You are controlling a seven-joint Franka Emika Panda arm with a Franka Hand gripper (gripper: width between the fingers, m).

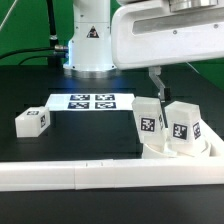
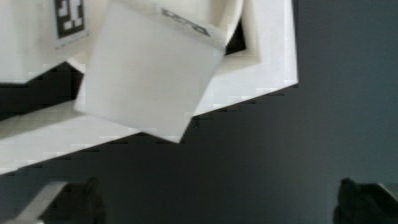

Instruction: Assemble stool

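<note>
The round white seat (image 1: 180, 152) lies at the exterior view's right, against the border rail. Two white tagged legs stand on it: one on the left (image 1: 148, 121) and one on the right (image 1: 184, 123). A third leg (image 1: 32, 121) lies loose on the black table at the left. My gripper (image 1: 158, 88) hangs just above the right standing leg, apart from it. In the wrist view its dark fingertips (image 2: 64, 204) stand wide apart with only dark table between them, so my gripper (image 2: 217, 206) is open and empty. A white leg (image 2: 151, 70) fills that view beyond the fingers.
The marker board (image 1: 92, 101) lies flat in the middle, in front of the robot's base (image 1: 90, 40). The long white border rail (image 1: 90, 176) runs along the front edge. A green wall stands behind.
</note>
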